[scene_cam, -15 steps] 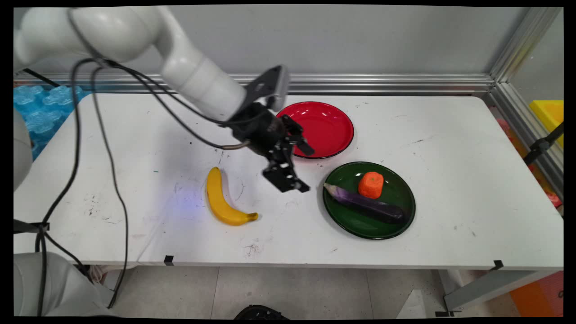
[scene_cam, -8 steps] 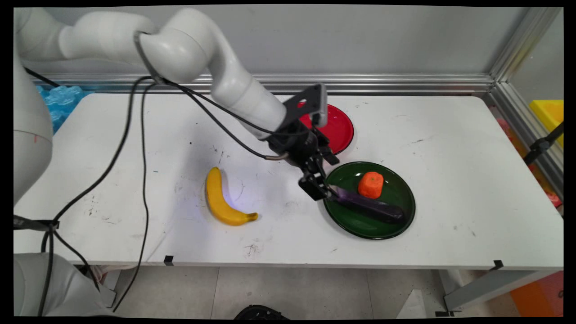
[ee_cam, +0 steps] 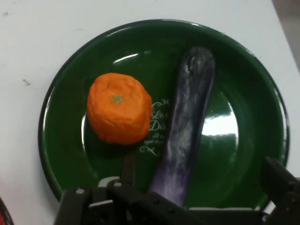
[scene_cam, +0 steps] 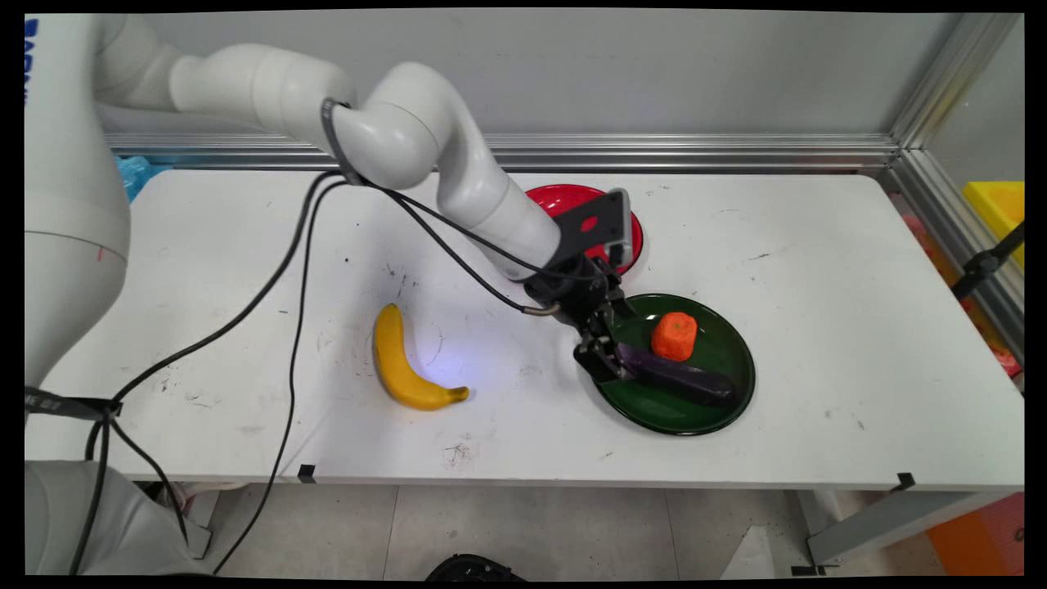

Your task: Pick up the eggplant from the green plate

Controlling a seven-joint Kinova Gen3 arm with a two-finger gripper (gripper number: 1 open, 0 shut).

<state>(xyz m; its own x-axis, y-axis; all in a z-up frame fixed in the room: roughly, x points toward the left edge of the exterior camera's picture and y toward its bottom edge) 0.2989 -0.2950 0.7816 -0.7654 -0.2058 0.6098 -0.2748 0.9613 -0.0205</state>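
Eggplant (scene_cam: pixel 679 380) and orange (scene_cam: pixel 675 335) in green plate (scene_cam: pixel 728 409)

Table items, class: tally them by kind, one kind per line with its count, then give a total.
Plates: 2, red plate and green plate
Banana: 1
Eggplant: 1
Orange fruit: 1
Total: 5
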